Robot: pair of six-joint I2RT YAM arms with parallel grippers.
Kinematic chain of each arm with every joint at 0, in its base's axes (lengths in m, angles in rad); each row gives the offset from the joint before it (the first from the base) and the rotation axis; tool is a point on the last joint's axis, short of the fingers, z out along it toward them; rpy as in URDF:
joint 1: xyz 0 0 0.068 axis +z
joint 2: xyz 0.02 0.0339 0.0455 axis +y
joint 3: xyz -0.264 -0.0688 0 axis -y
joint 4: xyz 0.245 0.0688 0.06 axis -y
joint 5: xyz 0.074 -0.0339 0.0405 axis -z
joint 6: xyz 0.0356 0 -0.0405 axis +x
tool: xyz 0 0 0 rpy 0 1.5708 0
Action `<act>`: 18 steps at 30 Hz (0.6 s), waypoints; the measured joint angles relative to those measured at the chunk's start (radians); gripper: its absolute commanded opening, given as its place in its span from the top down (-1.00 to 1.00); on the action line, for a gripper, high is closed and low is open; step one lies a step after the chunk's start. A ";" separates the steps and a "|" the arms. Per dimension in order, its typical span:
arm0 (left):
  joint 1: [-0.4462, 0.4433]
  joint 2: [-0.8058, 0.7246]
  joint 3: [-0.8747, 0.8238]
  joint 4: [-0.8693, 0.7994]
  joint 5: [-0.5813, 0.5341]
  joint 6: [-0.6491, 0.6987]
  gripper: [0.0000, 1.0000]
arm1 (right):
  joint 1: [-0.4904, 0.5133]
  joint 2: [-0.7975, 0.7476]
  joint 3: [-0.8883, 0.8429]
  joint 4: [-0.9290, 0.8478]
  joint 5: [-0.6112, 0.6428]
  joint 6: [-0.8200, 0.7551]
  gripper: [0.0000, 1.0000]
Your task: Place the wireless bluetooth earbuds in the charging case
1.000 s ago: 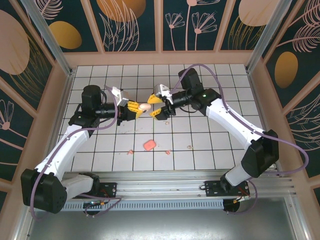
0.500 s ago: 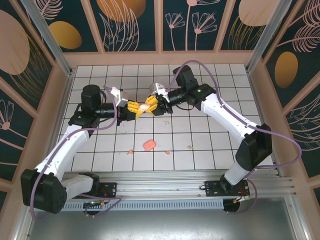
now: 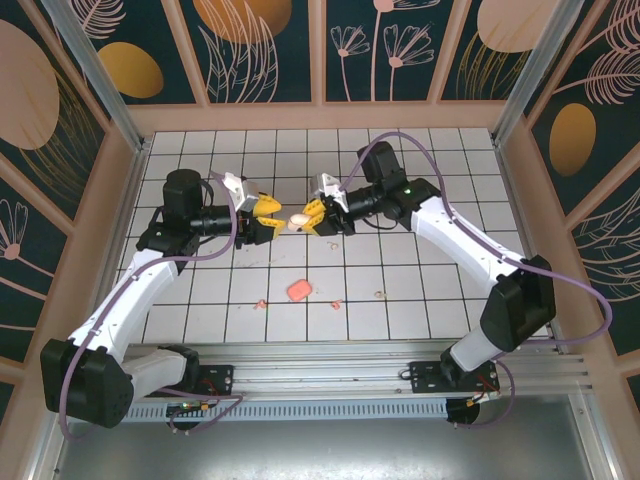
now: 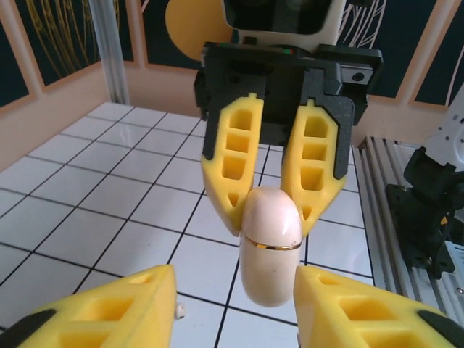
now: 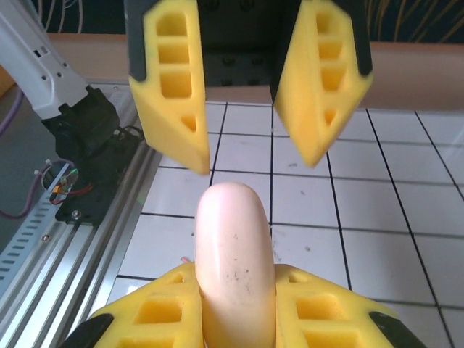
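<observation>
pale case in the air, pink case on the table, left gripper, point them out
pale case (image 4: pixel 270 247), left wrist view, on the gold seam at its middle
pink case (image 3: pixel 298 290), top view, middle of its top
left gripper (image 5: pixel 255 159), right wrist view, midway between its fingertips

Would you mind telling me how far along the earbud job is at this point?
Done: the charging case is off the table, closed, gripped by the right gripper. In hand: the left gripper stands open facing it. Left: the earbuds lie on the table; none inserted.
</observation>
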 measured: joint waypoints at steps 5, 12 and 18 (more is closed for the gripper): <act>0.000 0.000 0.000 -0.014 -0.012 0.037 0.01 | 0.000 -0.020 -0.051 0.043 0.058 0.053 0.69; 0.000 0.005 0.000 -0.015 -0.002 0.062 0.02 | 0.000 -0.026 -0.055 0.101 0.087 0.094 0.70; 0.000 -0.014 -0.017 -0.010 0.014 0.094 -0.11 | 0.006 -0.026 -0.040 0.098 0.093 0.093 0.69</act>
